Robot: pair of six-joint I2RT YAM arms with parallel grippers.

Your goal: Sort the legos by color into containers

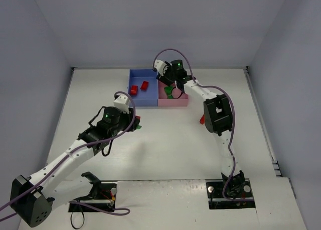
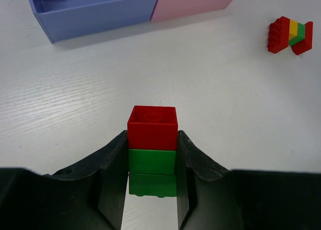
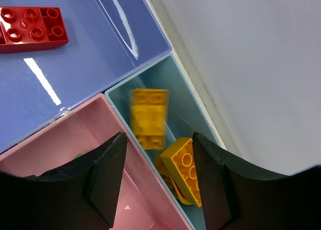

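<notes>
My left gripper (image 2: 152, 142) is shut on a stack of one red brick over two green ones (image 2: 152, 127), well above the table; in the top view it (image 1: 134, 122) is in front of the blue tray. My right gripper (image 3: 158, 154) is open and empty above the narrow teal tray (image 3: 178, 107), where a blurred yellow brick (image 3: 148, 117) is falling in and another yellow brick (image 3: 186, 168) lies. The blue tray (image 1: 145, 98) holds two red bricks (image 1: 134, 90); one also shows in the right wrist view (image 3: 31, 28). The pink tray (image 1: 181, 101) holds green pieces (image 1: 176, 93).
A red, yellow and green stack (image 2: 291, 35) lies on the table right of the trays, next to the right arm's forearm (image 1: 216, 114) in the top view. The table's back edge and wall run just behind the trays.
</notes>
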